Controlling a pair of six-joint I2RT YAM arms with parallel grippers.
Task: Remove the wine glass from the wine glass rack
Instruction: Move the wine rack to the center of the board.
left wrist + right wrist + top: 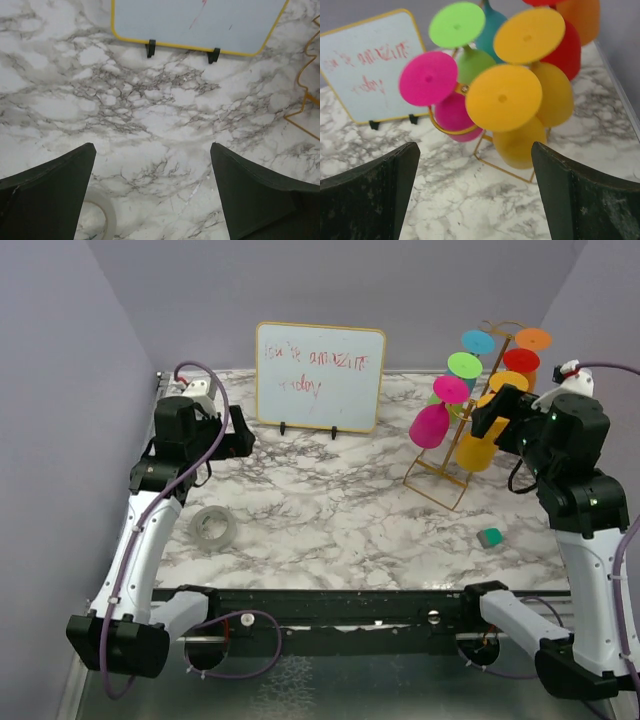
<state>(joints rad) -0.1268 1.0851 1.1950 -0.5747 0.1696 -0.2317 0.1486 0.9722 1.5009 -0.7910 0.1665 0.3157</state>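
Note:
The gold wire wine glass rack [430,494] stands at the back right of the marble table, and several coloured wine glasses hang upside down on it. A pink glass [430,425] and a yellow glass [477,450] hang lowest at the front. My right gripper [484,412] is open just right of the yellow glass and holds nothing. In the right wrist view the yellow glass [517,142] and pink glass [452,115] hang ahead of the open right gripper [474,150], above the rack's base wire [501,168]. My left gripper [243,435] is open over the left table, empty.
A white dry-erase board [320,377] with red writing stands at the back centre. A clear tape roll [212,527] lies front left, below the left gripper [152,147]. A small green block [489,537] lies front right. Purple walls close in on both sides.

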